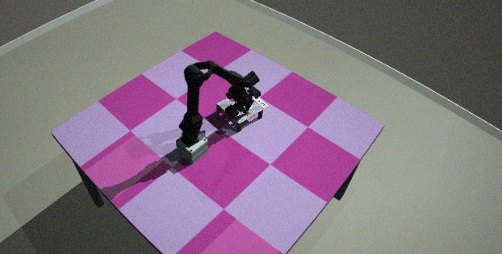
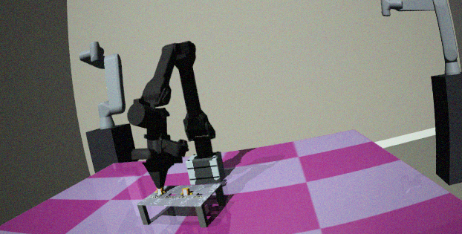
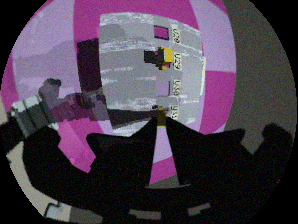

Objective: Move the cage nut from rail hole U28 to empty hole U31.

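The rail plate (image 1: 223, 104) (image 2: 209, 189) (image 3: 125, 62) is a grey raised plate on legs with a row of labelled square holes. My gripper (image 1: 247, 110) (image 2: 160, 186) (image 3: 161, 119) points down and is shut on a cage nut (image 2: 160, 192) (image 3: 161, 116) at hole U31, at about plate height. The fingers cover most of this nut; whether it is square, or its wings are open under the plate, cannot be seen. The other nut (image 2: 186, 192) (image 3: 167, 57), yellow, sits at U29. Hole U28 (image 3: 161, 33) and hole U30 (image 3: 163, 88) are empty.
The plate stands on a magenta and lilac checkered table (image 1: 246, 181) (image 2: 267, 197). The arm's base (image 1: 193, 149) (image 2: 203, 169) is behind the plate in the exterior view. Two grey arms on dark pedestals (image 2: 108, 148) (image 2: 447, 122) stand beyond the table.
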Action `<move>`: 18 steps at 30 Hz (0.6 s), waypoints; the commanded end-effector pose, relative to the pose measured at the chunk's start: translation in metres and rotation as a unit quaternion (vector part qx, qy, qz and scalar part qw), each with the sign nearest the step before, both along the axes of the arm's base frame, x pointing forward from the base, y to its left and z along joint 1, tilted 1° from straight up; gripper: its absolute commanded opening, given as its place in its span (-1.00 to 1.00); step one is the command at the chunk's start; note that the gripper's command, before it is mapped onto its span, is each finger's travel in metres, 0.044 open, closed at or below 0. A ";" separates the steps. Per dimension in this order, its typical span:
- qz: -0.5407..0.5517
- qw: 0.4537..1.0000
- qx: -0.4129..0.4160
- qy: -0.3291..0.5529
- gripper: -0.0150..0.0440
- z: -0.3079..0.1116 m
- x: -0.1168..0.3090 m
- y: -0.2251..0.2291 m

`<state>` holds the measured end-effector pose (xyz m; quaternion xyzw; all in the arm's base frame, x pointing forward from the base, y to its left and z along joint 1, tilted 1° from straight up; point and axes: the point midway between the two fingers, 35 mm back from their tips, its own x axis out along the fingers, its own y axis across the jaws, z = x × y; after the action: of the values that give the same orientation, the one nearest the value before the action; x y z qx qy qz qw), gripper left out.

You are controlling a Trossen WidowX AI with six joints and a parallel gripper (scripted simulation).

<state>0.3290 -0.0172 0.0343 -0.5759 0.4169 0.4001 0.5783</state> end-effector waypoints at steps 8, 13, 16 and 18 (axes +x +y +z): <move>0.001 1.000 -0.001 0.008 -0.37 0.002 0.003 0.000; 0.001 1.000 -0.001 0.011 -0.37 0.002 0.003 0.000; 0.001 1.000 -0.001 0.014 -0.37 0.002 0.003 0.000; 0.001 1.000 -0.001 0.016 -0.37 0.002 0.003 0.000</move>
<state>0.3301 -0.0171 0.0341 -0.5695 0.4251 0.4091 0.5724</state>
